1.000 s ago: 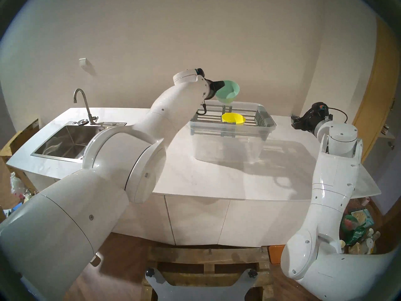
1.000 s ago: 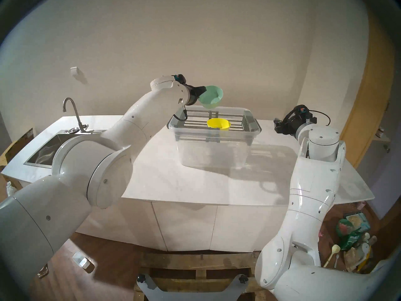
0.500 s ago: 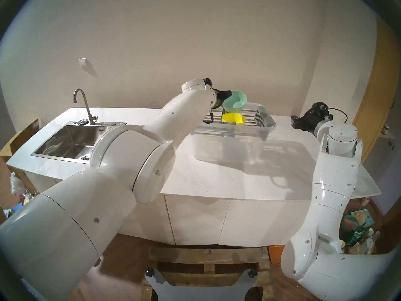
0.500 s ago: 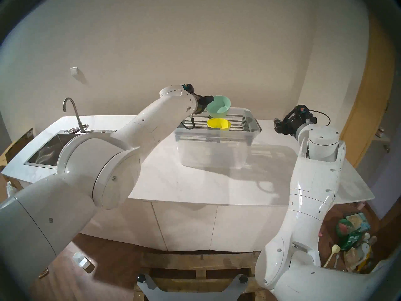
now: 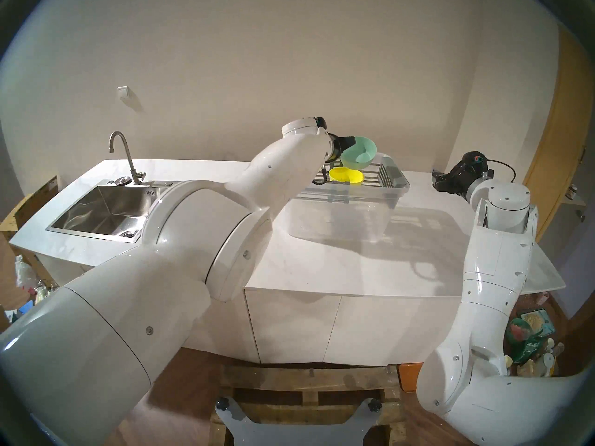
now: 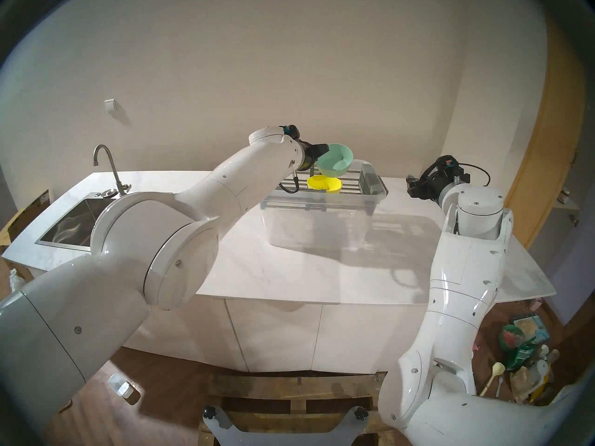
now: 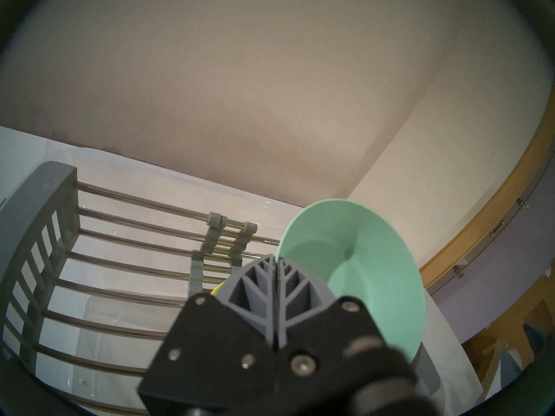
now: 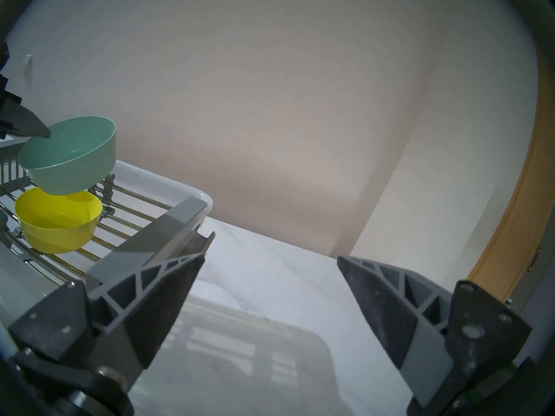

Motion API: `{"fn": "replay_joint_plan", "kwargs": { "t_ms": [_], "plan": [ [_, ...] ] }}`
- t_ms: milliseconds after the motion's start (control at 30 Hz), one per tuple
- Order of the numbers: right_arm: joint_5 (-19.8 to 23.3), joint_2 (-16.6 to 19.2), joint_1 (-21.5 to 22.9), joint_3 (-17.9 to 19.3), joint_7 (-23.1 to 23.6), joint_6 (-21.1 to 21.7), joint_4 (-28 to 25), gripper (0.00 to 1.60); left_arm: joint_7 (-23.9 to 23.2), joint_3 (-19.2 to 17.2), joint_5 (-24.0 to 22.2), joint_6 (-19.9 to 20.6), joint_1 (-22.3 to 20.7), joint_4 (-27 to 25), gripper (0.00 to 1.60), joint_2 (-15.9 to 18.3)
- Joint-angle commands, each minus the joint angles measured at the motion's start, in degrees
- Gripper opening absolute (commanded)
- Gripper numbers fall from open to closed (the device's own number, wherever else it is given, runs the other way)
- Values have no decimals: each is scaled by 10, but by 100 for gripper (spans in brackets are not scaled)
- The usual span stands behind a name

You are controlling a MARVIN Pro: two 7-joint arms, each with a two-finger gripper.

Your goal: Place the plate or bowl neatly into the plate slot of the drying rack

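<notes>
Fingers of the left gripper are pinched tight on the near rim of the green bowl, one pad inside the wall and one outside as far as I can tell, so the bowl hangs out past the fingertips, tipped up with its far rim highest. It's in the air, not touching anything. Just below and slightly nearer than the fingertips sits a yellow bowl, upright on the rods of the drying rack, which rests across a clear tub. The plate slot, the rod span running toward the slatted grey end piece, lies under and beyond the green bowl. My guess on handling: thin plastic, very light, stiff enough but smooth, so a rim pinch like this could let it swivel or slip if it knocks the yellow bowl or a rod. A rim grip looks like the only real option, ideally deep on the wall. Way off to the side, the right gripper has its fingers wide apart, holding nothing, parked over the counter.
</notes>
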Motion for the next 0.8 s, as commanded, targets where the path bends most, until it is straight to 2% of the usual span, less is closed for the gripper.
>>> {"fn": "replay_joint_plan", "kwargs": {
  "t_ms": [0,400,600,633,767],
  "plan": [
    [4,2,11,-1,-2,-7,-13,160,-3,0,2,-16,-30,7,0,-14],
    [4,2,11,-1,-2,-7,-13,160,5,3,4,-23,-37,37,0,-15],
    [4,2,11,-1,-2,-6,-13,160,3,11,9,-13,-44,37,1,-13],
    [4,2,11,-1,-2,-6,-13,160,5,11,10,-13,-45,37,160,-13],
    [4,2,11,-1,-2,-6,-13,160,3,11,9,-5,-50,33,160,-10]
  ]
}}
